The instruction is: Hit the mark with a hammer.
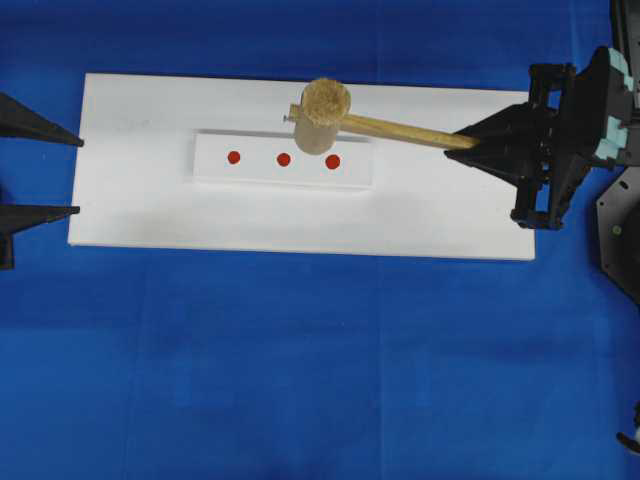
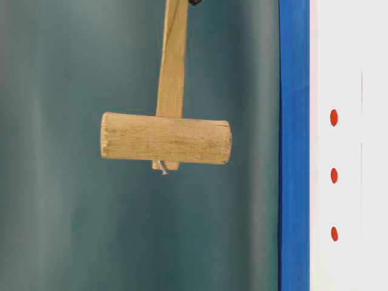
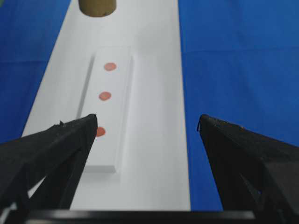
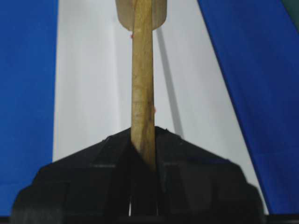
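The hammer, a light wooden mallet, has its head (image 1: 322, 112) raised well above the white board (image 1: 150, 220), its flat face turned down towards it (image 2: 165, 138). My right gripper (image 1: 472, 141) is shut on the end of the long handle (image 4: 142, 84). Three red marks (image 1: 234, 157) (image 1: 284, 159) (image 1: 333, 161) lie in a row on a raised white strip (image 1: 215, 170). The head hangs near the right and middle marks, slightly behind them, not touching. My left gripper (image 1: 80, 177) stands open at the board's left end, empty (image 3: 147, 119), looking along the marks (image 3: 105, 96).
Blue cloth (image 1: 300, 380) covers the table all around the board. The right arm's black body (image 1: 600, 110) fills the right edge. A teal backdrop (image 2: 60, 212) stands behind the hammer in the table-level view.
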Robot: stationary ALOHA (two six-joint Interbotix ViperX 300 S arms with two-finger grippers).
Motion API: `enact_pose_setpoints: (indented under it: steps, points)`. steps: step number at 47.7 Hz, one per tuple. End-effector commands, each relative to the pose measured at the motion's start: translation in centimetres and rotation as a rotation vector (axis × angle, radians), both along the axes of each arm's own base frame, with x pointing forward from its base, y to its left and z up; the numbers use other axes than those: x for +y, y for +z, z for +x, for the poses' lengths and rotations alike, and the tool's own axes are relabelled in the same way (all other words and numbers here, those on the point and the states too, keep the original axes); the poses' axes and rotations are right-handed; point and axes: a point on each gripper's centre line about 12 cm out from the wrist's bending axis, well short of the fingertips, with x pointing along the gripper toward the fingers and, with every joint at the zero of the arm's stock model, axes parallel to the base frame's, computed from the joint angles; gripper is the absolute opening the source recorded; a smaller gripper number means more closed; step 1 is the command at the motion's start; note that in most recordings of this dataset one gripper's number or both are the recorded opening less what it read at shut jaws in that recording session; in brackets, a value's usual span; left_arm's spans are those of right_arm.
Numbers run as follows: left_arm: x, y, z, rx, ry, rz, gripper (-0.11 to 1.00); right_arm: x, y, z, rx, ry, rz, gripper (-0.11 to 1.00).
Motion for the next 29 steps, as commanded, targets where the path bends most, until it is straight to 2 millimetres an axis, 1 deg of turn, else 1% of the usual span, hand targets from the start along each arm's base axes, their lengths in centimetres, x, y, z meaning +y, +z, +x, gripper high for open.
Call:
enact_pose_setpoints:
  steps: [1, 4, 7, 10, 12, 15, 19, 22, 29]
  points:
    - [0.0, 0.3, 0.2, -0.005, 0.002, -0.001, 0.88, -0.1, 0.5, 0.3, -0.01, -0.003, -0.011, 0.02]
    - [0.1, 0.3, 0.2, -0.005, 0.004, -0.001, 0.88, -0.2, 0.2, 0.4, -0.001, -0.005, -0.01, 0.02]
    - [0.1, 0.3, 0.2, -0.005, 0.004, -0.001, 0.88, -0.4, -1.1, 0.4, 0.043, -0.013, -0.007, 0.02]
    - [0.0, 0.3, 0.2, -0.006, 0.002, -0.001, 0.88, -0.5, -2.9, 0.4, 0.106, -0.02, 0.01, 0.02]
    - [0.1, 0.3, 0.2, -0.008, 0.004, -0.001, 0.88, -0.5, -4.7, 0.5, 0.172, -0.023, 0.029, 0.02]
    - [0.0, 0.3, 0.2, -0.008, 0.002, -0.001, 0.88, -0.5, -6.9, 0.6, 0.252, -0.03, 0.059, 0.02]
    - [0.0, 0.3, 0.2, -0.009, 0.002, -0.001, 0.88, -0.6, -8.8, 0.8, 0.323, -0.047, 0.092, 0.02]
    - [0.1, 0.3, 0.2, -0.009, 0.004, -0.002, 0.88, -0.6, -9.1, 1.0, 0.335, -0.049, 0.098, 0.02]
    - [0.0, 0.3, 0.2, -0.009, 0.002, -0.003, 0.88, -0.7, -8.1, 1.2, 0.299, -0.044, 0.082, 0.02]
